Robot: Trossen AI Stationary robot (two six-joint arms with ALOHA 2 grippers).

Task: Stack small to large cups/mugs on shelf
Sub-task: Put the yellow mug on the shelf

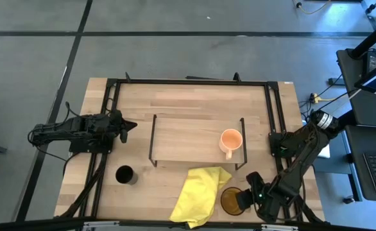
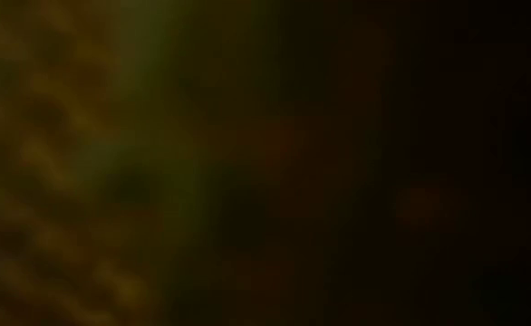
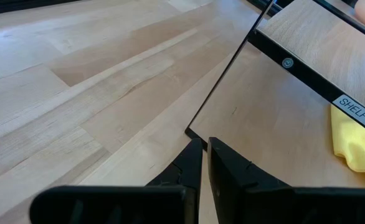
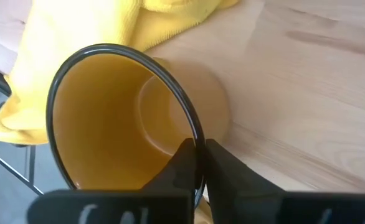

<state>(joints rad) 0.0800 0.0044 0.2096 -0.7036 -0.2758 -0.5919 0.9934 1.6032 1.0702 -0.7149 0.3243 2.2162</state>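
The amber mug [image 1: 231, 200] stands near the table's front edge on the right, and my right gripper [image 1: 244, 197] is shut on it. The right wrist view looks down into this amber mug [image 4: 120, 124]. A peach-orange mug [image 1: 231, 141] stands upright on the right end of the shelf [image 1: 188, 138]. On the tabletop at the front left stands the small black cup [image 1: 125, 174]. My left gripper [image 1: 131, 126] waits shut and empty left of the shelf. The low view shows only a dark blur. My right gripper pinches the amber mug's rim [image 4: 187, 121] on the side toward the table's right edge. One finger [image 4: 179, 165] is inside the mug and one [image 4: 227, 163] outside. The fingers slant down from the table's near right. The mug is upright; whether its base is on the table I cannot tell.
A crumpled yellow cloth [image 1: 199, 194] lies on the tabletop right beside the amber mug, between it and the shelf's front edge. The shelf's thin black end frames [image 1: 153, 138] rise at both ends. Black rails [image 1: 274, 109] run along the table's sides and back.
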